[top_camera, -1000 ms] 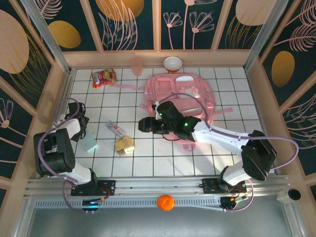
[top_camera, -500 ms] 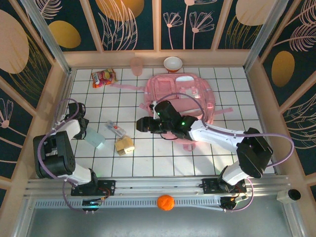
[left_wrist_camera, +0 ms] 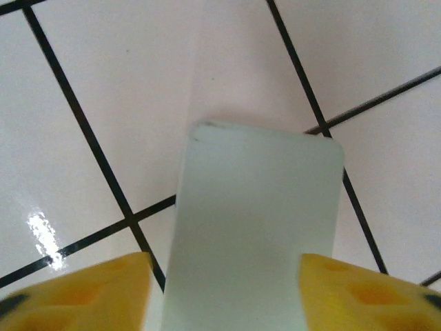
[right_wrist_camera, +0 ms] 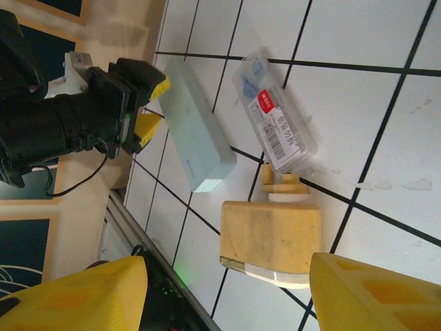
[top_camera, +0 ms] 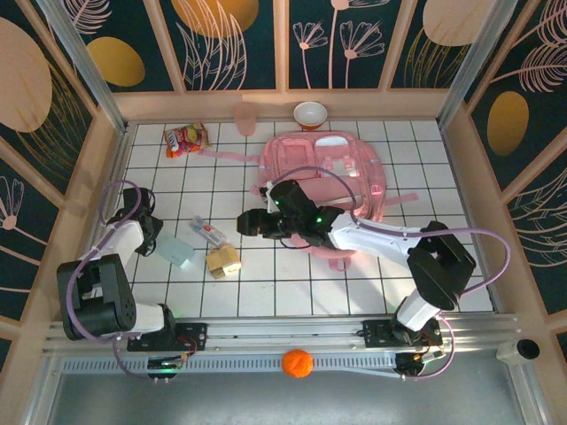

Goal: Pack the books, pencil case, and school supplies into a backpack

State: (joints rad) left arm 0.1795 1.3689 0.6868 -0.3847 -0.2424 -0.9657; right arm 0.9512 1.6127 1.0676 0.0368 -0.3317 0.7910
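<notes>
The pink backpack (top_camera: 354, 173) lies at the back centre of the tiled table. My left gripper (top_camera: 152, 237) (left_wrist_camera: 224, 296) is open at one end of the pale teal block (top_camera: 175, 251) (left_wrist_camera: 255, 227) (right_wrist_camera: 196, 134), which lies low over the tiles. My right gripper (top_camera: 246, 223) (right_wrist_camera: 227, 303) hangs open over the tan-yellow blocks (top_camera: 224, 260) (right_wrist_camera: 272, 238), with nothing between its fingers. The translucent pencil case (top_camera: 208, 233) (right_wrist_camera: 274, 114), with its red label, lies just beyond the blocks. The books are out of view.
A red-and-yellow snack packet (top_camera: 184, 139) lies at the back left. A pink cup (top_camera: 244, 115) and a small bowl (top_camera: 310, 113) stand by the back wall. Wooden walls ring the table. An orange ball (top_camera: 298, 363) sits below the front rail.
My left gripper has swung the teal block a little to the right. My right gripper has crept left, away from the backpack and toward the blocks.
</notes>
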